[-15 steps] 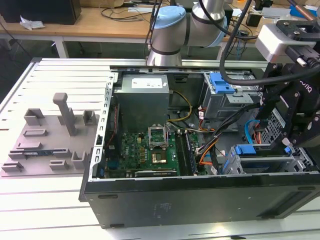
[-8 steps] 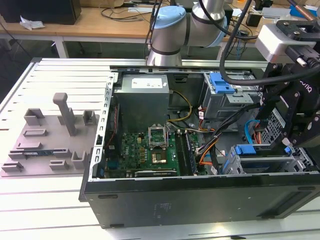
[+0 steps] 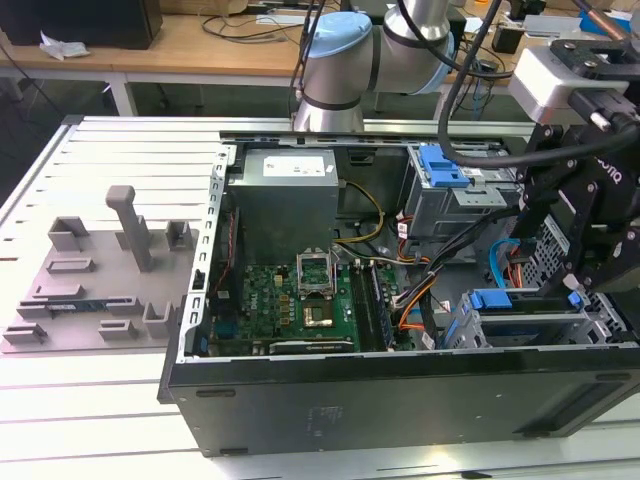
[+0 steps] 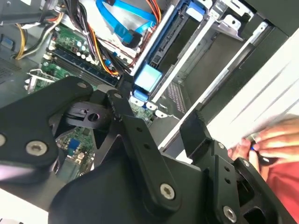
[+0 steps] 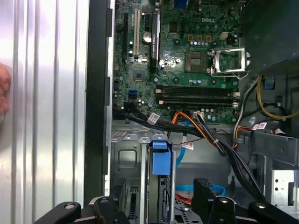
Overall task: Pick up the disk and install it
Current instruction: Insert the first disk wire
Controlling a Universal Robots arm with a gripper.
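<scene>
Nearest the lens, the black linkage gripper hangs over the grey metal drive cage. The jaws stand wide apart and hold nothing. The disk, a flat drive framed by a bright blue plastic bracket, stands on edge in that cage. Its blue end lies in line between the two fingertips; contact cannot be determined. In the exterior view the cage occupies the near corner of the open black computer case, on the exterior view's right. The green motherboard lies flat in the case's middle, with orange and blue cables between it and the cage. The case rests on the slotted aluminium table. A person's hand is over the table, just outside the case's wall.
</scene>
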